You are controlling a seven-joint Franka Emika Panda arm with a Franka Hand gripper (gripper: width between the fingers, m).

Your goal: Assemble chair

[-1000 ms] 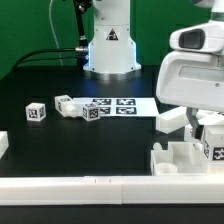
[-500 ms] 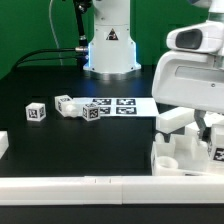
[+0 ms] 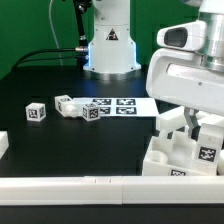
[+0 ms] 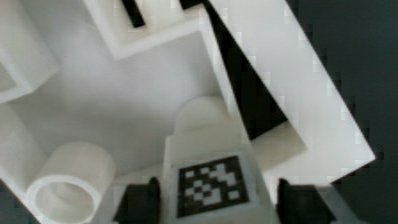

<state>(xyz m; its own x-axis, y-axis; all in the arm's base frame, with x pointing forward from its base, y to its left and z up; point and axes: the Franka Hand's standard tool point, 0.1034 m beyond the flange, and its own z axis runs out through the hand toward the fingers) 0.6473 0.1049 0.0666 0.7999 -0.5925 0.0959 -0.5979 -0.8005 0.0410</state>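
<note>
At the exterior view's right, my gripper (image 3: 197, 128) reaches down into the chair's white blocky structure (image 3: 165, 158), which carries a black-and-white tag. In the wrist view the two dark fingers (image 4: 146, 197) press on either side of a tagged white upright bar (image 4: 214, 165) of that structure. My gripper (image 4: 217, 198) is shut on this bar. A round white peg (image 4: 68, 178) stands beside the bar on the flat white slab (image 4: 107, 100). Loose chair parts lie to the left: a tagged cube (image 3: 36, 112) and two small tagged pieces (image 3: 66, 104) (image 3: 92, 111).
The marker board (image 3: 128, 105) lies mid-table in front of the robot base (image 3: 110, 45). A long white border rail (image 3: 70, 185) runs along the front edge. A small white piece (image 3: 3, 145) shows at the far left edge. Cables trail behind the base.
The jaws have closed from wide open onto the tagged bar. The hand and the white structure have since shifted slightly to the exterior view's left, and the structure looks tipped up.
</note>
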